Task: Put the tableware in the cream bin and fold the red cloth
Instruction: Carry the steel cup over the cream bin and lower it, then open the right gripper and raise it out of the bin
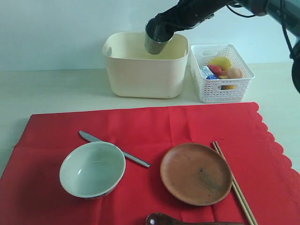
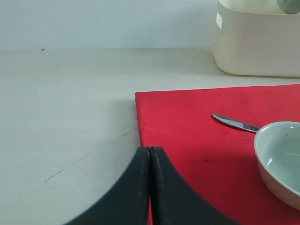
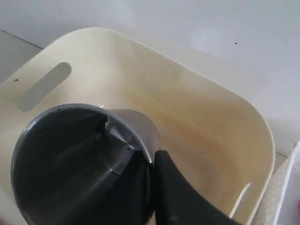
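Observation:
My right gripper (image 1: 165,29) (image 3: 153,157) is shut on the rim of the steel cup (image 1: 156,36) (image 3: 79,164), one finger inside and one outside, holding it tilted over the open cream bin (image 1: 140,75) (image 3: 211,122). On the red cloth (image 1: 154,126) (image 2: 197,117) lie the pale green-white bowl (image 1: 92,169) (image 2: 281,161), the metal knife (image 1: 112,148) (image 2: 234,123), the round brown plate (image 1: 196,173), the wooden chopsticks (image 1: 234,183) and the dark brown spoon (image 1: 183,220). My left gripper (image 2: 150,149) is shut on nothing, held well above the table.
A white lattice basket (image 1: 206,91) with foods and a milk carton stands right of the bin. A pale table (image 1: 56,89) (image 2: 65,117) surrounds the cloth, with a wall behind.

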{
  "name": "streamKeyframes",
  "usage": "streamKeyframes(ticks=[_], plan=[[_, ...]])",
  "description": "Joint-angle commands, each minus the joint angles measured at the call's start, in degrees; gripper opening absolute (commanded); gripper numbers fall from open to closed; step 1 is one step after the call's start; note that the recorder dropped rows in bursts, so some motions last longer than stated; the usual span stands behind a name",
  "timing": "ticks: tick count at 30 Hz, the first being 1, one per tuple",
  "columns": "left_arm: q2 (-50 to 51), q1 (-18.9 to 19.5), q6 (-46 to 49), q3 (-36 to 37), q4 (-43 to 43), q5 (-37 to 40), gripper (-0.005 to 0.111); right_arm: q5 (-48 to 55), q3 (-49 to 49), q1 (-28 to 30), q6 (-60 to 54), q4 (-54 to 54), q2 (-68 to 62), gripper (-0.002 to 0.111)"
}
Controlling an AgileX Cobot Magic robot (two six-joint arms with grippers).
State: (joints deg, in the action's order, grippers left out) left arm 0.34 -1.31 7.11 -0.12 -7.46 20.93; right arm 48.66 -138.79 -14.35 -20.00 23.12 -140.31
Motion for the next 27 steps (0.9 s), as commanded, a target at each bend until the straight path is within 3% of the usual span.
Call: streamKeyframes(ticks=[1,18,22,27], plan=[[-0.34,-0.42,-0.13,0.12,-0.23,-0.55,0.0,-3.61,-2.57,0.46,1.24,-0.13,-3.28,0.0],[-0.34,-0.42,-0.13,0.12,-0.23,-0.55,0.0,0.12,-3.34,0.46,-1.34,-2.37,-7.55,0.001],[-0.34,-0.42,-0.13,0.12,-0.23,-0.55,0.0,1.79,-3.34,0.46,-1.34,-2.9,-8.33,0.01],[-0.34,-0.42,-0.13,0.12,-0.23,-0.55,0.0,1.97,-3.34,0.46,-1.13,-2.9,-8.47,0.029]])
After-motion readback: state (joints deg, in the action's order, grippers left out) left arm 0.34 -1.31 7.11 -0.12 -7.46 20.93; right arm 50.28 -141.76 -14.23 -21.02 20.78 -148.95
